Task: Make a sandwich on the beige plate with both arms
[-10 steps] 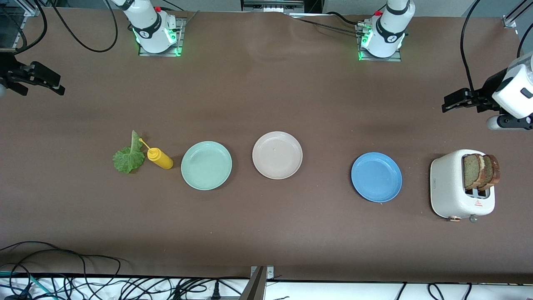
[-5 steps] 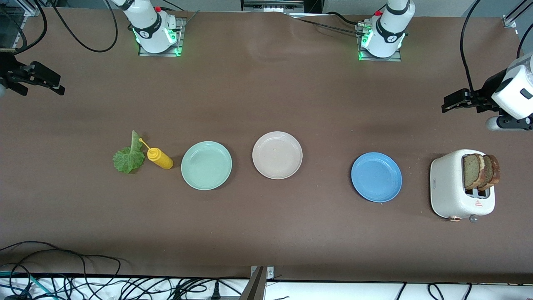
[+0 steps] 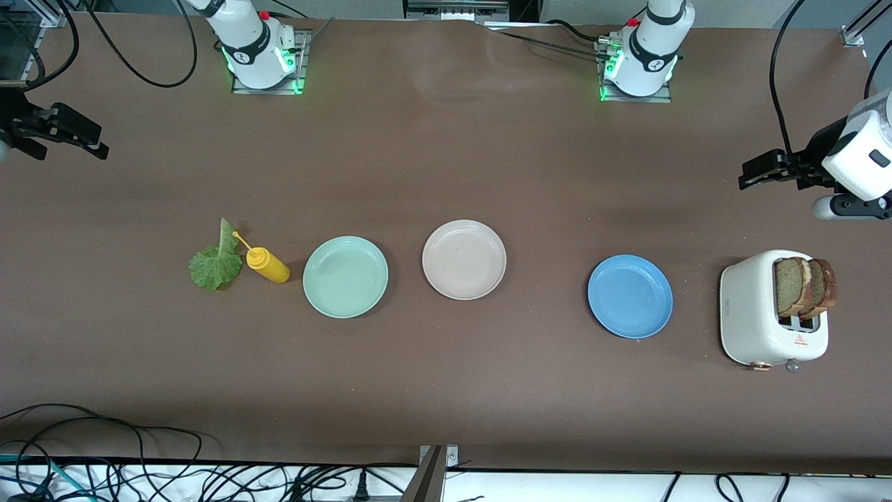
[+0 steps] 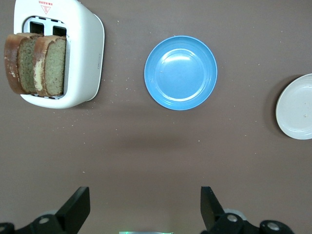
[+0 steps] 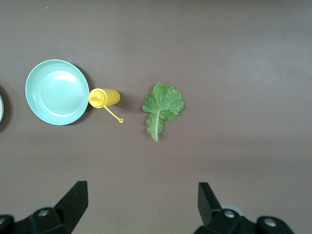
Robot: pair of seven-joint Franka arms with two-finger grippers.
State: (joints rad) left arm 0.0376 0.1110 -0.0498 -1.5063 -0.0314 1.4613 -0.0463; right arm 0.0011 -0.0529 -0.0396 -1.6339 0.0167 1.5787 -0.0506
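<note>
A: Nothing was on the beige plate (image 3: 464, 259) at that point. It sat mid-table between the green plate (image 3: 345, 277) and the blue plate (image 3: 630, 296), no sandwich built.

B: And the makings were split up. Two bread slices (image 3: 805, 286) stood upright in the toaster (image 3: 759, 314) at the left arm's end; the lettuce (image 3: 214, 262) lay flat at the right arm's end, with the yellow bottle (image 3: 267, 265) on its side just beside it, its spout just short of the leaf.

A: Grippers?

B: The left gripper (image 3: 754, 173) hung up in the air at its end of the table, above the bare top between its base and the toaster, fingers (image 4: 77, 210) spread wide, nothing in them.

A: Same on the other flank: the right gripper (image 3: 94, 143) was over the bare table top, well apart from the lettuce, fingers (image 5: 73, 201) wide and empty. Both arms waited.
</note>
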